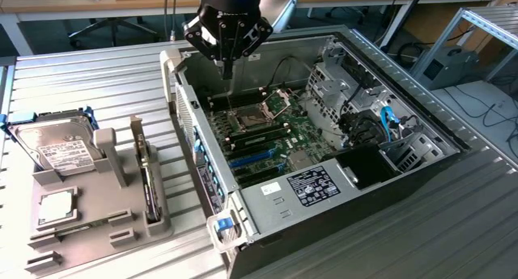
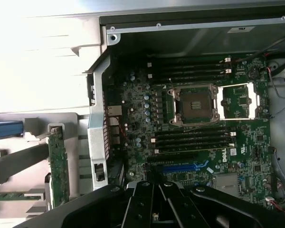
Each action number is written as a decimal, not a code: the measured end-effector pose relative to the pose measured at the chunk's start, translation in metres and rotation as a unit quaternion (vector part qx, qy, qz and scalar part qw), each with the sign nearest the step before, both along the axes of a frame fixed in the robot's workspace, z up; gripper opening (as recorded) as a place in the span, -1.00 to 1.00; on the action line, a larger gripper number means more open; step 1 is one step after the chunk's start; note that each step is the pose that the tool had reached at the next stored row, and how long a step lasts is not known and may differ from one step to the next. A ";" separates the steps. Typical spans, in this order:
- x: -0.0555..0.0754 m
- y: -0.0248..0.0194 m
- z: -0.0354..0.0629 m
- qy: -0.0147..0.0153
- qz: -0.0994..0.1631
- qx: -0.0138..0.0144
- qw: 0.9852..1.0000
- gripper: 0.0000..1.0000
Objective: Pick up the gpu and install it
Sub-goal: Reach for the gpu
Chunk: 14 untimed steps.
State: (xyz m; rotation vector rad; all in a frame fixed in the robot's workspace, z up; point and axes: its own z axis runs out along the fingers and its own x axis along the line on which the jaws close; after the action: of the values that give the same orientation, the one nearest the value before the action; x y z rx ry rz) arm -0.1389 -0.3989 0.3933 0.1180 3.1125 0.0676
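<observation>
The gpu (image 1: pixel 147 176) stands on its long edge in a slot of the grey holder (image 1: pixel 89 230), at the exterior view's left of the open computer case (image 1: pixel 421 139). In the wrist view the gpu (image 2: pixel 59 171) shows its green board side, with its metal bracket at one end. My gripper (image 1: pixel 227 71) hangs over the far end of the case, above the motherboard (image 1: pixel 267 139), well apart from the gpu. Its fingers (image 2: pixel 145 202) are shut together with nothing between them.
A silver hard drive (image 1: pixel 57 145) and a small square CPU chip (image 1: pixel 55 207) also sit on the holder. Inside the case are an open CPU socket (image 2: pixel 194 104), blue expansion slots (image 1: pixel 255 161), memory sticks and a power supply (image 1: pixel 312 185). The case walls rise around the board.
</observation>
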 end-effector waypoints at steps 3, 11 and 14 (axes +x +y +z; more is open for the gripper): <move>-0.002 0.0000 0.0000 0.000 0.000 0.000 1.000 -0.79; -0.007 0.0000 0.0000 0.000 0.000 0.000 1.000 -0.79; -0.008 0.0000 0.0000 0.000 0.000 0.000 1.000 -0.79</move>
State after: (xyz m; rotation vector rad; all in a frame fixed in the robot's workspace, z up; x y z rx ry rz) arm -0.1471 -0.3989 0.3933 0.1180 3.1125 0.0677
